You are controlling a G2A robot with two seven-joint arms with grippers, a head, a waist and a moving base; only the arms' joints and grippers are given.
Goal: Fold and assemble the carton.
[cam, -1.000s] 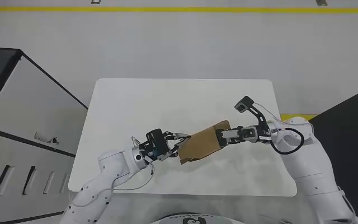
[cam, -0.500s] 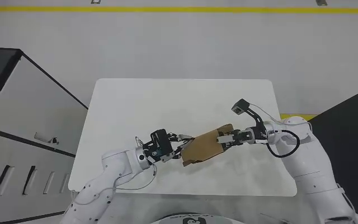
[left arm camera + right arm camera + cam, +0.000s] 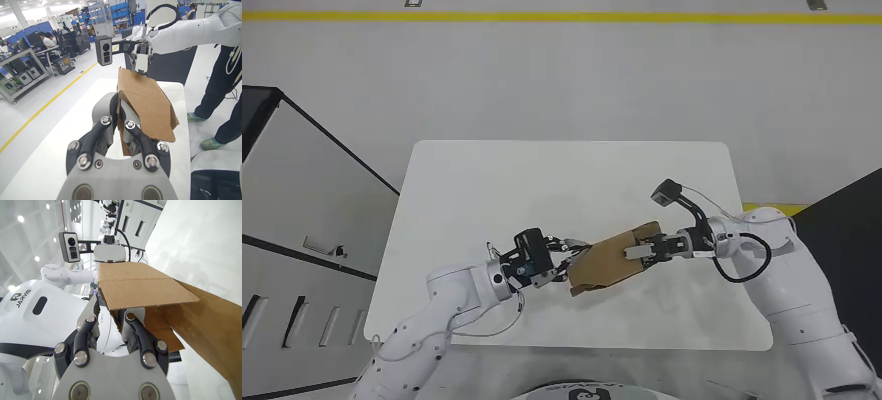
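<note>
A brown cardboard carton (image 3: 604, 262), partly unfolded, hangs just above the white table (image 3: 542, 180) near its front middle, held by my left arm. My left gripper (image 3: 566, 264) is shut on the carton's near-left edge; in the left wrist view the fingers (image 3: 113, 113) pinch a cardboard flap of the carton (image 3: 149, 102). My right gripper (image 3: 636, 252) is closing on the opposite end; in the right wrist view the carton (image 3: 136, 287) has a creased panel lying flat over the gripper (image 3: 118, 317). The inside of the carton is hidden.
The table's back half and both sides are bare white surface. A light grey cabinet (image 3: 267, 120) stands off the table's left, a dark panel (image 3: 852, 215) off its right. A yellow floor line (image 3: 562, 17) runs behind.
Both grippers have drawn a little closer together, the right one moving left and the left one right. The carton between them shifted slightly and stays gripped at its left end, while the right gripper is still closing.
</note>
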